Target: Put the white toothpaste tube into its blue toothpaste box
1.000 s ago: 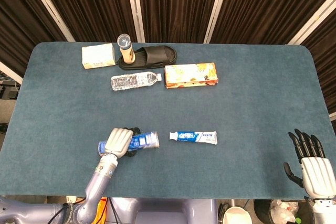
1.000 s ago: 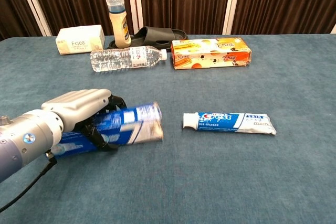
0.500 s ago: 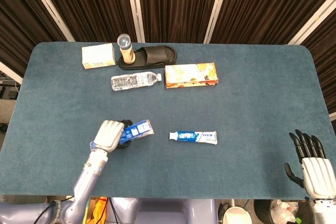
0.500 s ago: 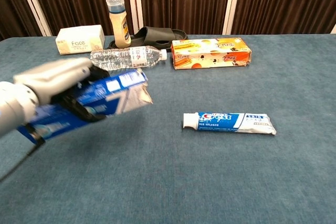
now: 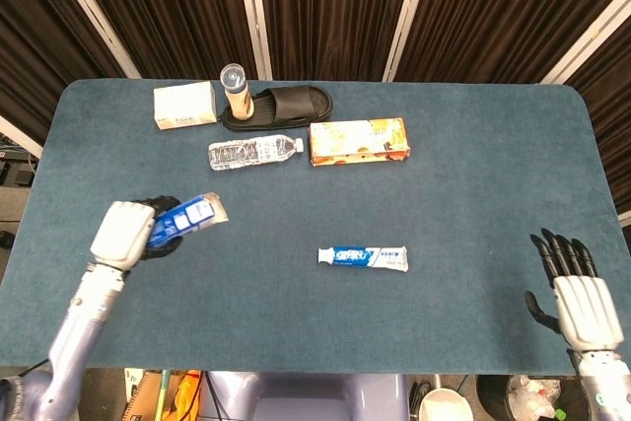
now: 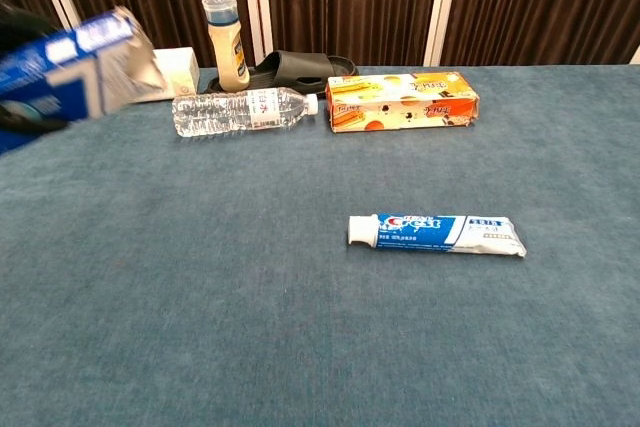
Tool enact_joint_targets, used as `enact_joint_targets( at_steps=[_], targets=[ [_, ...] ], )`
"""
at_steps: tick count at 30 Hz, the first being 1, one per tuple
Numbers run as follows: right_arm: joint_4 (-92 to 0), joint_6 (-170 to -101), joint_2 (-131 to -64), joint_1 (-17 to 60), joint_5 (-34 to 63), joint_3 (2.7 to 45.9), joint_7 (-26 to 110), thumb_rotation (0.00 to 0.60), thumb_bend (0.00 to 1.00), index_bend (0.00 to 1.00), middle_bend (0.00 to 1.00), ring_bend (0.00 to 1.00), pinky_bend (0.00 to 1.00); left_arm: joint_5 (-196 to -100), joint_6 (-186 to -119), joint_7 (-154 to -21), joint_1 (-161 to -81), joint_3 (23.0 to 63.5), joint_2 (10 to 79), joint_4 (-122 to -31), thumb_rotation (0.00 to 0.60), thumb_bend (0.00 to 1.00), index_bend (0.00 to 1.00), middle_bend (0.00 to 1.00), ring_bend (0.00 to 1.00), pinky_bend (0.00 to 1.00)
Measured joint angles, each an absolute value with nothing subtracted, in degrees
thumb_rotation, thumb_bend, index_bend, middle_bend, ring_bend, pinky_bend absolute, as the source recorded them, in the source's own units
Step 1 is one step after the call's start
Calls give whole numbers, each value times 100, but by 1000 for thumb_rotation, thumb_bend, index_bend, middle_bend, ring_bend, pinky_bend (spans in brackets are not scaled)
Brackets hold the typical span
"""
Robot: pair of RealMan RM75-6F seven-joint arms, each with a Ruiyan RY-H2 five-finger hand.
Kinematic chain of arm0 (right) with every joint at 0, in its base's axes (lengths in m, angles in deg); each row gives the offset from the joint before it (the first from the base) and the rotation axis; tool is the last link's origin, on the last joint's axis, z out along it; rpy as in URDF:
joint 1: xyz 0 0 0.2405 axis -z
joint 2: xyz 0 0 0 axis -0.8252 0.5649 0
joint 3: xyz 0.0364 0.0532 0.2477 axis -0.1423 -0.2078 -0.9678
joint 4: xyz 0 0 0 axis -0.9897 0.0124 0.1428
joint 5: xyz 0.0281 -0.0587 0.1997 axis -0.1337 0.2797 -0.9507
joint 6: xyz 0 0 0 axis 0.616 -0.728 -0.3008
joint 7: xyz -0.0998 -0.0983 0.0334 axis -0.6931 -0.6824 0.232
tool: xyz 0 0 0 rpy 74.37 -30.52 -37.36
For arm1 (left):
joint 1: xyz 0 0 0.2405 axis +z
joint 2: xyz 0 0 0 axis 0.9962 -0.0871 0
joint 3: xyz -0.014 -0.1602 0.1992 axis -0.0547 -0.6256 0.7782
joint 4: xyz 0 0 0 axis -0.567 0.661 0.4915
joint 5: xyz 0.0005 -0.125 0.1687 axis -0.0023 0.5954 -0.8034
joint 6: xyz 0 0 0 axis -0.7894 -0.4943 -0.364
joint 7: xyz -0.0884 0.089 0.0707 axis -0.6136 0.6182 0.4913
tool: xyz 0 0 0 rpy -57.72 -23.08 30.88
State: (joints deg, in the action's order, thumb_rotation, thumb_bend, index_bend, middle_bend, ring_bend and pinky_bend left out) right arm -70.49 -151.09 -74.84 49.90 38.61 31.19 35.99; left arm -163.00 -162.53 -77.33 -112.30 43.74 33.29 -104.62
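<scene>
Two robot hands are showing at the near edge of a dark teal table [image 5: 473, 175]. At near left, the left hand [image 5: 123, 235] is gripping the blue toothpaste box [image 5: 187, 217] and holding it raised above the cloth; in the chest view only the hand's dark fingers and the box [image 6: 70, 62] are showing at the upper left corner, its open flap end pointing right and slightly upward. At near right, the right hand [image 5: 577, 305] is hanging with fingers spread, holding nothing.

Lying flat on the cloth between the two hands, the white toothpaste tube [image 5: 363, 258] is sitting right of the box and well apart from it, and left of the empty hand. Its long axis is running left to right, with the cap end pointing left toward the box and the flat crimped end pointing right toward the empty hand. The box's open mouth is facing roughly toward the tube. The empty right hand seems better placed to pick up the tube, likely by its crimped end.
</scene>
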Motion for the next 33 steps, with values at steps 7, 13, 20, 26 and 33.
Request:
enact_joint_targets(
  at_steps=[7, 13, 20, 26, 33],
  targets=[
    [-7573, -13900, -7539, 4161, 3340, 2852, 2838, 600, 388, 0, 34, 0, 0, -16564, -16449, -8542, -11101, 4217, 3022, -10367, 600, 430, 482, 602, 589, 626],
    [-7805, -13213, -8016, 3516, 2682, 2649, 1952, 600, 388, 0, 45, 0, 0, -16552, -16501, -8807, -11035, 4128, 2923, -10408, 600, 428, 482, 603, 582, 625],
    [-7924, -12908, -8900, 2938, 1680, 2531, 944, 600, 388, 0, 43, 0, 0, -16507, -16564, -8974, -10968, 4049, 2842, -10401, 600, 427, 481, 602, 582, 624],
    [-7883, -12865, -9469, 2554, 959, 2441, 514, 600, 387, 0, 43, 0, 0, -16526, -16631, -9017, -10925, 4008, 2813, -10350, 600, 428, 481, 601, 578, 625],
    [-7694, -12898, -9900, 2202, 242, 2375, 249, 600, 387, 0, 55, 1, 0, -16431, -16623, -9146, -10896, 3927, 2765, -10315, 600, 428, 481, 601, 578, 625]
  ],
)
